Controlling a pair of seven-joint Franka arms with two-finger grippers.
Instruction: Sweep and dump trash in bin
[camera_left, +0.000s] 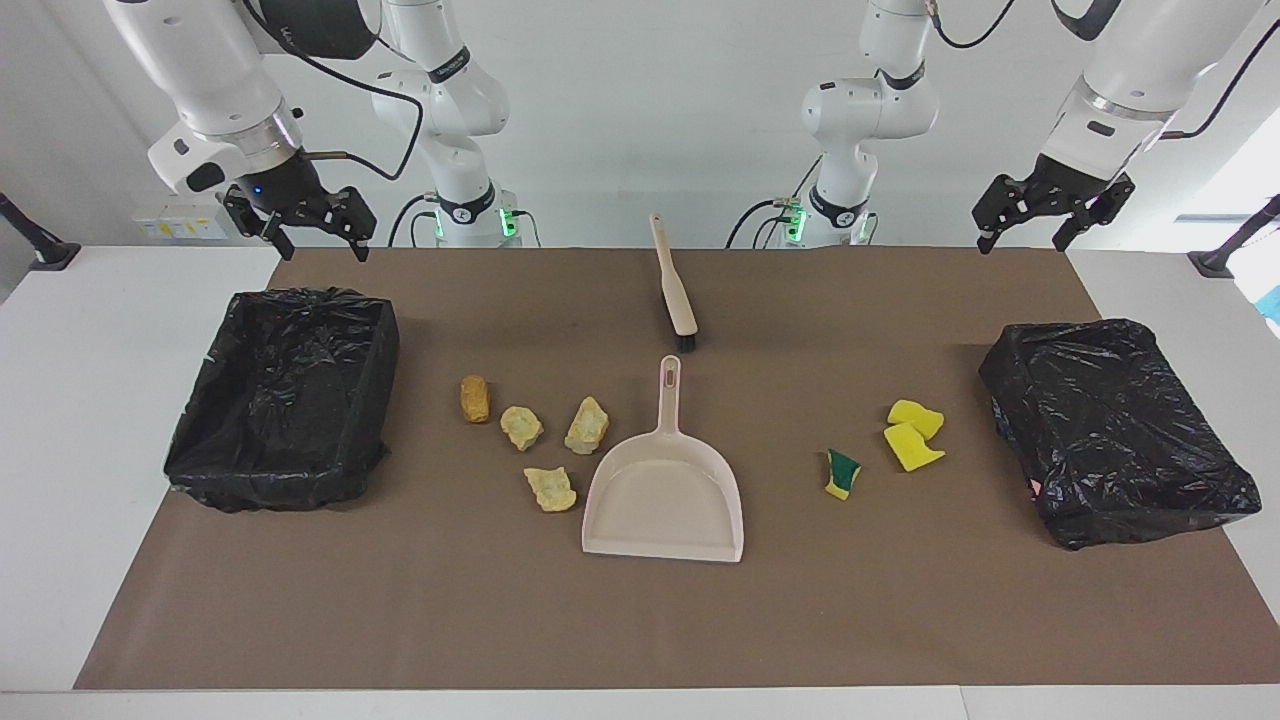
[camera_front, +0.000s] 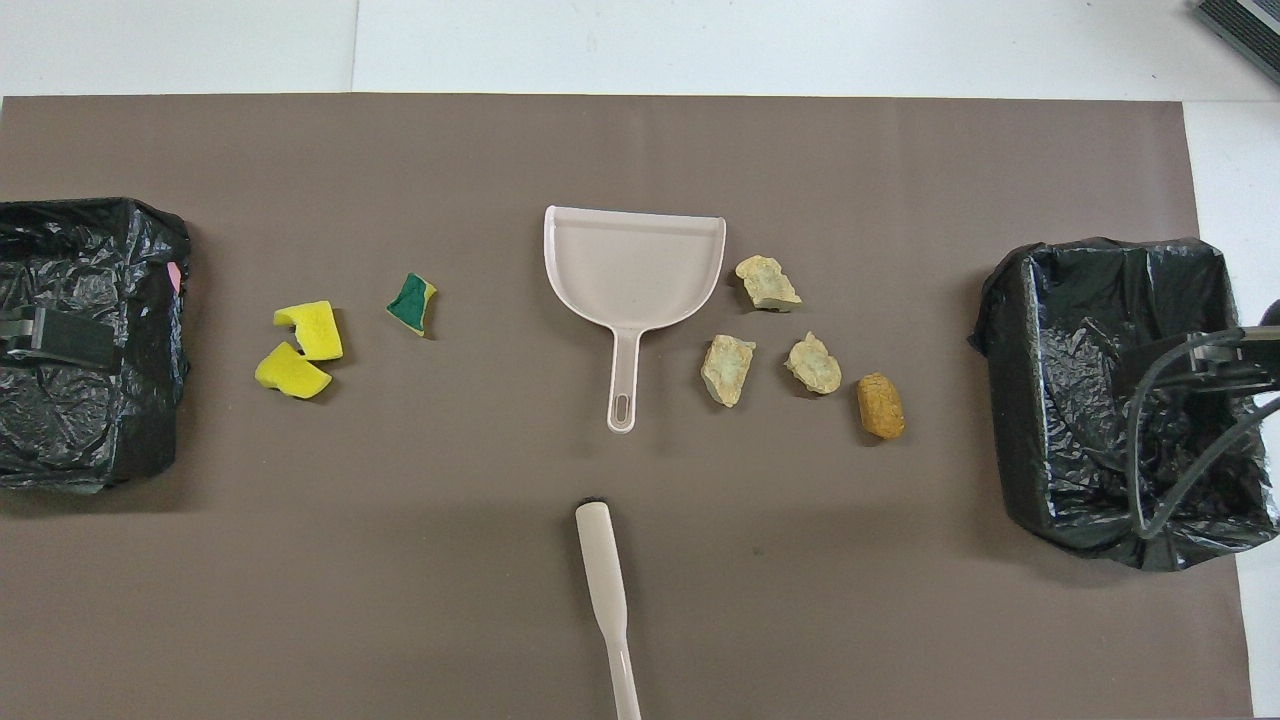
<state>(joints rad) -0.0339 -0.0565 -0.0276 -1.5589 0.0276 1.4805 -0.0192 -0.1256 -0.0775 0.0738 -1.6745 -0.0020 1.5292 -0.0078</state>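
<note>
Nothing readable is showing: no text, label, brand, number or sign is appearing on any object.

brown mat (camera_left: 900, 610) covers white table (camera_left: 60, 400).

In the overhead view the brush (camera_front: 606, 600) runs off the bottom edge, its bristles hidden under its head. The bin (camera_front: 85, 340) at the left arm's end is cut by the side edge; a gripper tip and cables cover part of the other bin (camera_front: 1100, 390). No trash can be seen in either bin.
</note>
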